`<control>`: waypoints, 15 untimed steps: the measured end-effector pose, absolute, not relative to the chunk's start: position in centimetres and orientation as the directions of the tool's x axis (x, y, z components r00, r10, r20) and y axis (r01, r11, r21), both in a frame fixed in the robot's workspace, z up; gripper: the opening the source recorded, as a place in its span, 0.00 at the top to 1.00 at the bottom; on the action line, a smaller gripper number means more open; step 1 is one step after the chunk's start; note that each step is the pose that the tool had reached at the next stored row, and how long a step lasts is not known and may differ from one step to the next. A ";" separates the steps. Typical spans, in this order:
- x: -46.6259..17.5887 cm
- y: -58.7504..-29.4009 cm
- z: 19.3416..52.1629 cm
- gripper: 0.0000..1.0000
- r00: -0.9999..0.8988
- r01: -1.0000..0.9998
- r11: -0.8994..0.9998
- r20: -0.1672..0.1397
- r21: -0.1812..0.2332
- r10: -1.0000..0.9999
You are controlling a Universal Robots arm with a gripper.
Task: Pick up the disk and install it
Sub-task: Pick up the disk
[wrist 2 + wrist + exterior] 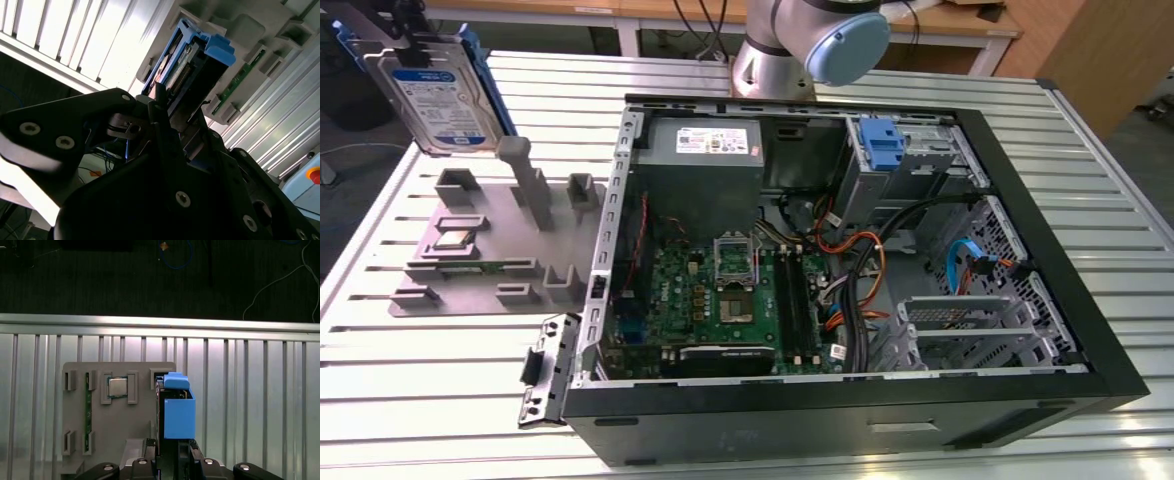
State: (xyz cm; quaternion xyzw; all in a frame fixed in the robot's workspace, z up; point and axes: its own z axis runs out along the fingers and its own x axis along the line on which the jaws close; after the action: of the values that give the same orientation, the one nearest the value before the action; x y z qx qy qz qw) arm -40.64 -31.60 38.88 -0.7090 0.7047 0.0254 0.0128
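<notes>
Gripper [411,45] clamped shut on the disk [440,100], pinching its upper end, seemingly across the flat faces. Hangs near upright at six o'clock from the gripper, label toward the exterior view, clear of the grey tray [447,290] below. Sits at about ten o'clock from the open case [854,420], well apart from it. Shows edge-on in the first wrist view, blue frame [178,415] outermost, reaching straight out from the gripper over the tray. Probably stiff and dense, weighty for a two-finger pinch; likely slick on the metal faces and sensitive to knocks. Best held with a firm squeeze near one end, as now, keeping off the connector [181,75] and avoiding swing or bumps.
</notes>
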 end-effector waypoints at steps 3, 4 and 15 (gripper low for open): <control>-40.6 -31.6 38.9 0.65 0.006 -1.000 -0.007 -0.054 0.018 -0.999; -40.6 -31.6 38.9 0.65 0.006 -1.000 -0.007 -0.054 0.018 -0.999; -40.6 -31.6 39.0 0.65 0.006 -1.000 -0.006 -0.054 0.018 -0.999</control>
State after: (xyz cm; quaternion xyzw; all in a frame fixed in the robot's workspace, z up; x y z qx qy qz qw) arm -40.65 -31.61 39.02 -0.7089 0.7047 0.0255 0.0126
